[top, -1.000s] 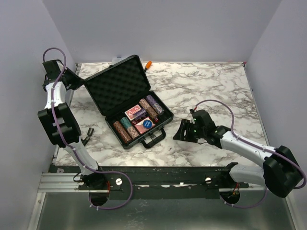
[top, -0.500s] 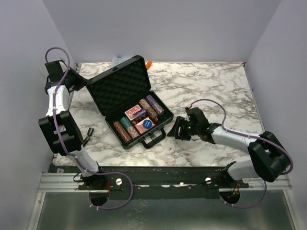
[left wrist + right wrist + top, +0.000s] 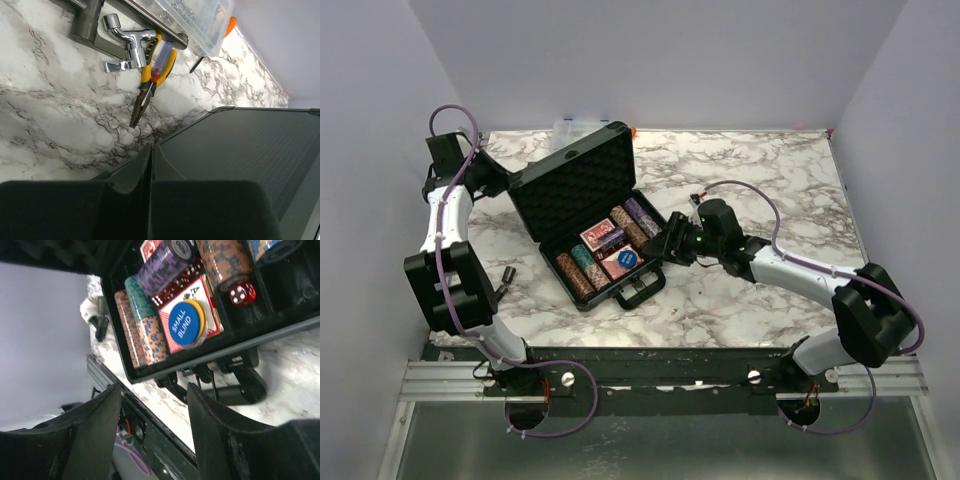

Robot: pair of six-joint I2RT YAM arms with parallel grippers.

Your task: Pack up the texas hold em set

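Observation:
The black briefcase (image 3: 620,293) lies open left of the table's centre, and its foam-lined lid (image 3: 582,190) stands about upright. Inside are chip stacks (image 3: 145,330), red-backed cards (image 3: 600,235), a blue "SMALL BLIND" button (image 3: 184,323) and a red die (image 3: 242,293). My left gripper (image 3: 505,182) is shut and empty, its tips (image 3: 151,146) against the lid's ribbed outer face (image 3: 240,150). The right gripper (image 3: 663,247) is open at the case's front right corner. In the right wrist view the right gripper (image 3: 154,390) is just off the rim, with the handle (image 3: 240,390) beside it.
Behind the lid lie yellow-handled pliers (image 3: 150,85), a metal fitting (image 3: 127,40) and a clear organizer box (image 3: 195,20). An orange tool handle (image 3: 632,131) pokes out at the back edge. A small dark cylinder (image 3: 508,272) lies left of the case.
The lid has tipped forward towards upright as my left gripper moved right behind it. My right gripper has travelled left and up to the case's front right corner.

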